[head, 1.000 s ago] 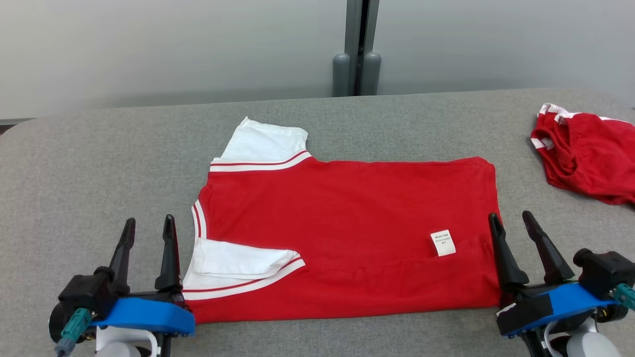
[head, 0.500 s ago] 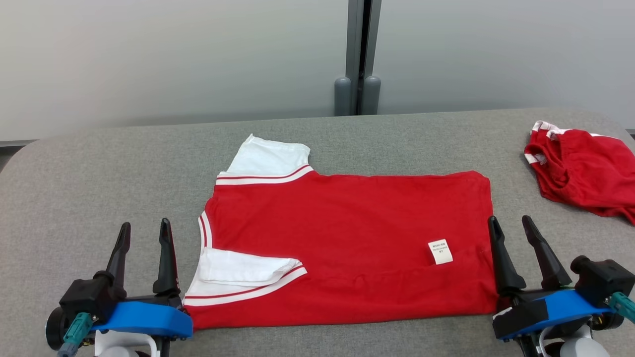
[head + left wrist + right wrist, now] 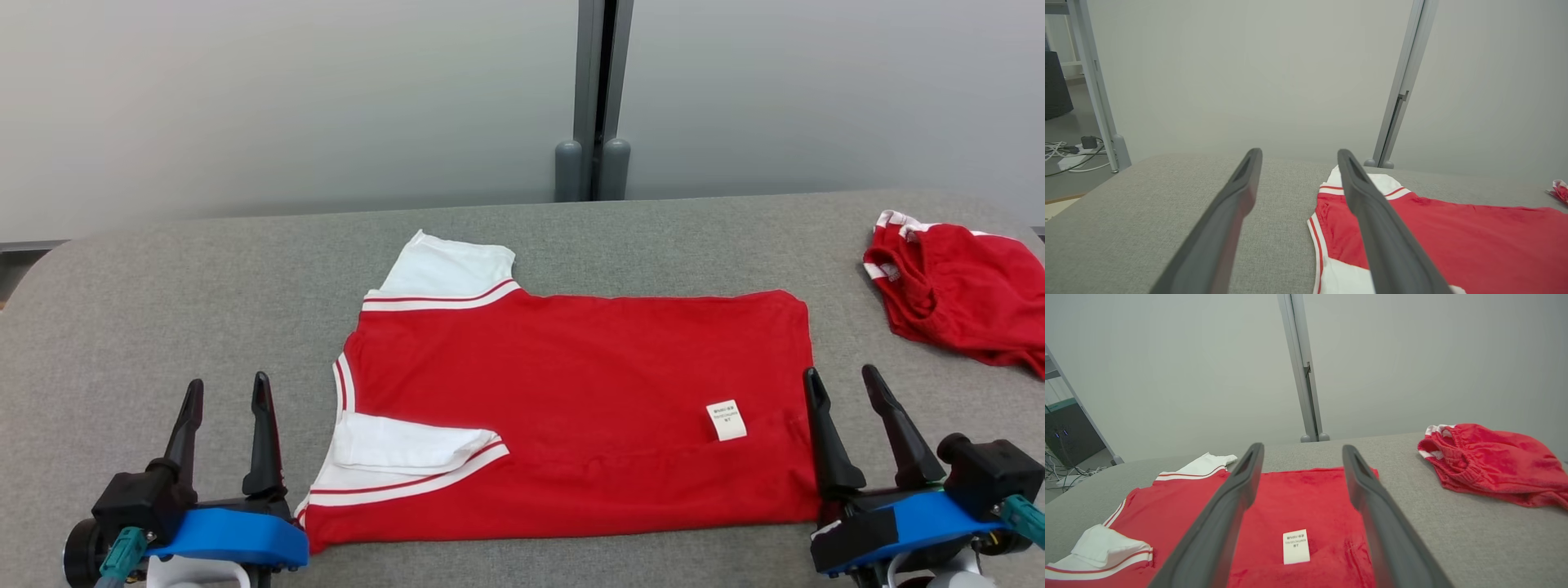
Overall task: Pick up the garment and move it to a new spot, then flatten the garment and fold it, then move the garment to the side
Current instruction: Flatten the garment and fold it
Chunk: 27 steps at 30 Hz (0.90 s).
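Observation:
The garment (image 3: 571,408) is a red shirt with white sleeves, lying flat on the grey table, its near sleeve folded in over the body and a white label near its right end. My left gripper (image 3: 227,392) stands open just left of the shirt's near left corner, holding nothing. At the shirt's right edge my right gripper (image 3: 842,380) is open and empty too. In the left wrist view the shirt (image 3: 1453,245) lies to the right of the open fingers (image 3: 1372,212). The right wrist view shows the shirt (image 3: 1298,502) and its label between the spread fingers (image 3: 1237,490).
A second red garment (image 3: 955,286) lies crumpled at the table's far right, also in the right wrist view (image 3: 1490,465). The grey table (image 3: 163,310) has bare cloth to the left and behind the shirt. A grey post (image 3: 596,98) stands behind the table's far edge.
The head camera has tilted up, so the whole scene sits lower in the picture. Both grippers stay open beside the shirt, and the shirt has not moved.

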Motion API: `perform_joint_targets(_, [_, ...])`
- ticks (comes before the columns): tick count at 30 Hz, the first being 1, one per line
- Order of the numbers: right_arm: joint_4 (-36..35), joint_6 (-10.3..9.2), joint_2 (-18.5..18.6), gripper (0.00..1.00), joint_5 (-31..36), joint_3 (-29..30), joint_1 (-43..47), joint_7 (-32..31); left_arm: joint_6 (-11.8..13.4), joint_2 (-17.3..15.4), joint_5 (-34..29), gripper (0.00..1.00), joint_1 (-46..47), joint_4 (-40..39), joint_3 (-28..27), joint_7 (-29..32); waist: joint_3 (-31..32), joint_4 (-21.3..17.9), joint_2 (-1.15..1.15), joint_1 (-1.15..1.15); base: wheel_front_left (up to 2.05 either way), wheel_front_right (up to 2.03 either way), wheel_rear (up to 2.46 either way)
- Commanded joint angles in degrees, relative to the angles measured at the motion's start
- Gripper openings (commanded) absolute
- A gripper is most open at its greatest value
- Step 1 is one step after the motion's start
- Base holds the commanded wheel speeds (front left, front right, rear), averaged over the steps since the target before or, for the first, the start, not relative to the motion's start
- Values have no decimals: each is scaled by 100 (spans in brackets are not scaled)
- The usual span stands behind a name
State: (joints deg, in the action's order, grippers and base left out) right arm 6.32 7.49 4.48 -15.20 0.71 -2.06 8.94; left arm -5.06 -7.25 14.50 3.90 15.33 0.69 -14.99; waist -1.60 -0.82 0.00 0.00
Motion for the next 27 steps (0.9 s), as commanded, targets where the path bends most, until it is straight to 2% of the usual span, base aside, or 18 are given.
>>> perform_joint_targets(1, [-44, 1, -24, 100, 33, 4, 49, -15, 4, 3, -62, 100, 8, -21, -22, -24, 1, 2, 0, 0, 0, 0, 0])
perform_joint_targets(22, [-141, 1, -103, 100, 275, -80, 65, -115, -36, 84, -243, 100, 91, -15, -118, -25, -113, 5, 0, 0, 0, 0, 0])
perform_joint_targets(27, [-9, 1, -116, 100, 277, 9, -284, -52, -73, -21, -254, 100, 364, 52, -118, -25, -290, -79, 0, 0, 0, 0, 0])
